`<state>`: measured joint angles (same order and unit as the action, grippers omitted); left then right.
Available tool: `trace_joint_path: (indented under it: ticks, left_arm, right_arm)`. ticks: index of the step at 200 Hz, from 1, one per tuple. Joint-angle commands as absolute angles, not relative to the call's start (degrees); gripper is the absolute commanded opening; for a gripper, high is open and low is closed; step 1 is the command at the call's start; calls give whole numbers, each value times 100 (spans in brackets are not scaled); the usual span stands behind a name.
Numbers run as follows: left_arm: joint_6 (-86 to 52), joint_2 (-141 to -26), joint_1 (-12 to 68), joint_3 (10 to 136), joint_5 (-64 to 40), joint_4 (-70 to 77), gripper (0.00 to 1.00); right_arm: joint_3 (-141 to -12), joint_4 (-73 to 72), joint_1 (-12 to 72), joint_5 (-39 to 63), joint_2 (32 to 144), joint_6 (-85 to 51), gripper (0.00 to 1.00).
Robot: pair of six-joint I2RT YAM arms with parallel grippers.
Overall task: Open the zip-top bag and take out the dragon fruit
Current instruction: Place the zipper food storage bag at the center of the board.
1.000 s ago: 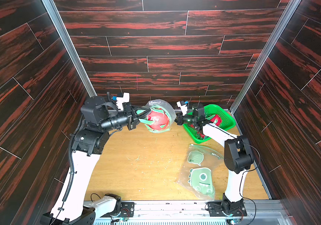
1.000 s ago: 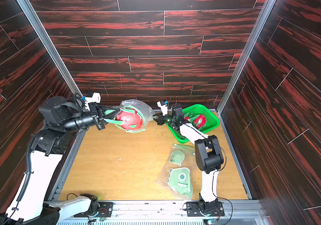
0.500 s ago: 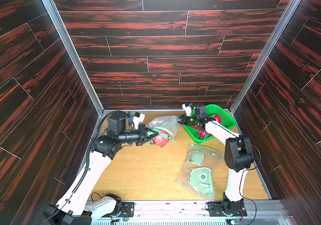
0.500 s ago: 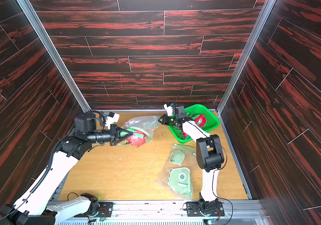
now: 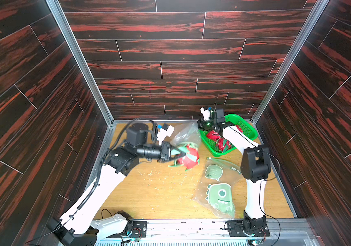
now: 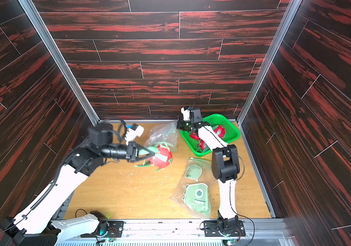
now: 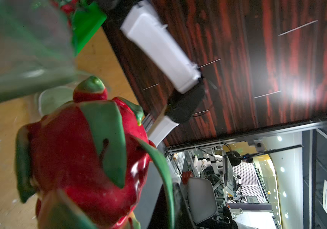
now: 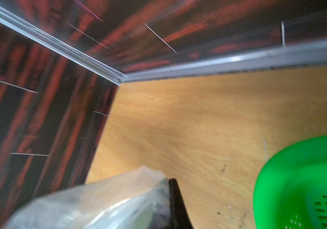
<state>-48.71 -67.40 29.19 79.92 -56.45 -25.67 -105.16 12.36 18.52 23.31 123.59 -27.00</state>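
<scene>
My left gripper is shut on a green scale of a red dragon fruit, held high over the table's middle. In the left wrist view the dragon fruit looks bare, and its scale runs down into the jaws. The clear zip-top bag hangs slack just behind the fruit. My right gripper is shut on the bag's far corner. In the right wrist view one black finger presses the bag.
A green perforated basket stands at the back right with more dragon fruit in it, under my right arm. A flat clear bag printed with green monsters lies at the front right. Walls close in on three sides.
My left arm swung down from high at the back left toward the table's middle, bringing the dragon fruit with it. The bag, which wrapped the fruit, now trails behind it. My right gripper drifted slightly back.
</scene>
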Motion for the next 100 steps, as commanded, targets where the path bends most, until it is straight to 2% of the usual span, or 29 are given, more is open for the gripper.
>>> trace_joint_path:
  ticks: [1,34,48,59,76,100]
  left_arm:
    - [-5368,-6748,2929,8748,-5981,-1344,0]
    - [-5181,-7321,2930,9698,-5529,-1710,0]
    - [-4895,-7721,2931,10137,-5436,-1992,0]
    - [-4915,-8041,2936,10381,-5345,-1857,0]
    - [-4668,-8484,2922,10831,-5081,-1857,0]
    - [-4033,-9259,2894,11805,-4137,-2453,0]
  right_arm:
    - [-10605,1615,1938,2096,12673,-2470,0]
    - [-10673,1510,2068,2286,12801,-2247,0]
    - [-10752,1537,2127,2577,12806,-2182,25]
    - [-10767,1681,2121,2640,12720,-2161,39]
    - [-10555,1925,2081,2521,12337,-2014,50]
    - [-9606,1694,1810,2584,11467,-2157,53]
